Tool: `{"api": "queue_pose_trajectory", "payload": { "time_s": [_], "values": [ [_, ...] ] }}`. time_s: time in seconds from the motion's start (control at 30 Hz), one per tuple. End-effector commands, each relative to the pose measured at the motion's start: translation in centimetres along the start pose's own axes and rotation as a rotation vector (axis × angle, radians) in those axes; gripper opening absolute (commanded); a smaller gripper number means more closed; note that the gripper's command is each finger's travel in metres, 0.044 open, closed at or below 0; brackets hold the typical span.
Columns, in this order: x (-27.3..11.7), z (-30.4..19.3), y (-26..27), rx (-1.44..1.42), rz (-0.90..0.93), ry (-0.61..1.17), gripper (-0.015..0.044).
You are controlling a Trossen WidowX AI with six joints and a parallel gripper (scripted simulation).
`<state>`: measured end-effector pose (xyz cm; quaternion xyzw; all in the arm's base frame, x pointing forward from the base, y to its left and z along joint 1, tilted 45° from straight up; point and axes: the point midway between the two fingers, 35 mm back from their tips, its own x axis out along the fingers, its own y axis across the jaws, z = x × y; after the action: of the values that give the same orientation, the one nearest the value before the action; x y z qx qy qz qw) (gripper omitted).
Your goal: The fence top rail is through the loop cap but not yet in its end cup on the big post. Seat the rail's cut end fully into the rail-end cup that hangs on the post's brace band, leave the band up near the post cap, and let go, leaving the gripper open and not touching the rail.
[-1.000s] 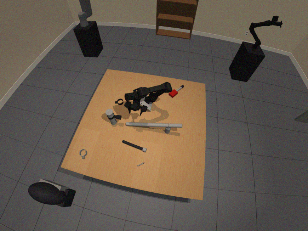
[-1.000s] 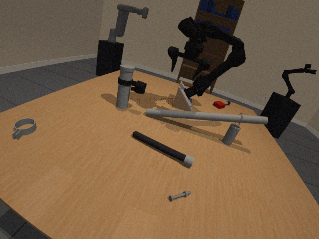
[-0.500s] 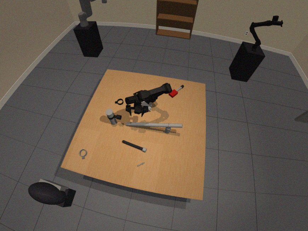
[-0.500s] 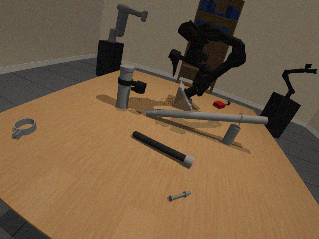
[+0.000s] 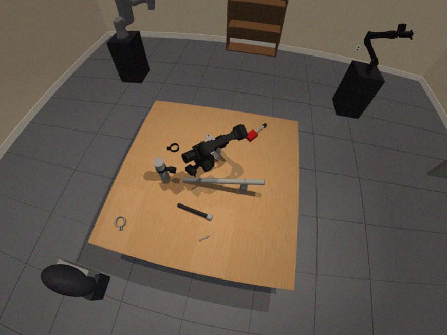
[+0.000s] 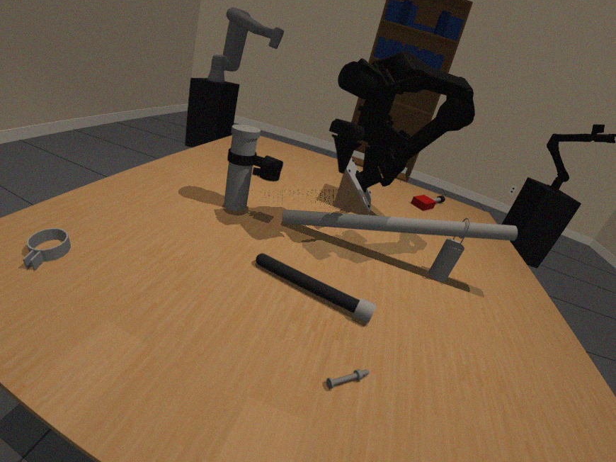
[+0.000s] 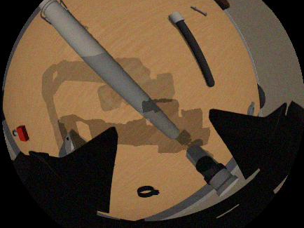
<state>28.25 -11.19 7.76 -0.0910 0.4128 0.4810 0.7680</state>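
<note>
Black hand (image 5: 200,172) (image 6: 362,176) (image 7: 165,123): wide open, empty.
Grey tubular rail (image 5: 227,181) (image 6: 379,222) (image 7: 122,78): wire loop (image 5: 244,185) (image 7: 66,7) likely props it; cut end outside black cup (image 5: 171,170) (image 6: 271,168) (image 7: 204,163).

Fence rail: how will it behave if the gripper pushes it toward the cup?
The rail looks straight and stiff, so it should move as one piece. Round and smooth-looking, it may roll or slip. Threaded through the wire loop near one end, it will probably pivot there.
</note>
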Motion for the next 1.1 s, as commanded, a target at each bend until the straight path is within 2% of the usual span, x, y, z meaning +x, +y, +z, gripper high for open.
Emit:
{"api": "queue_pose_trajectory", "payload": {
  "time_s": [0.0,0.57,0.77,1.07],
  "values": [
    [3.5,0.1,0.8,-0.583,0.201,0.035,0.044],
    [3.5,0.1,0.8,-0.583,0.201,0.035,0.044],
    [6.7,-0.2,1.3,-0.583,0.2,0.034,0.044],
    [8.3,-0.3,1.6,-0.584,0.2,0.033,0.044]
  ]
}}
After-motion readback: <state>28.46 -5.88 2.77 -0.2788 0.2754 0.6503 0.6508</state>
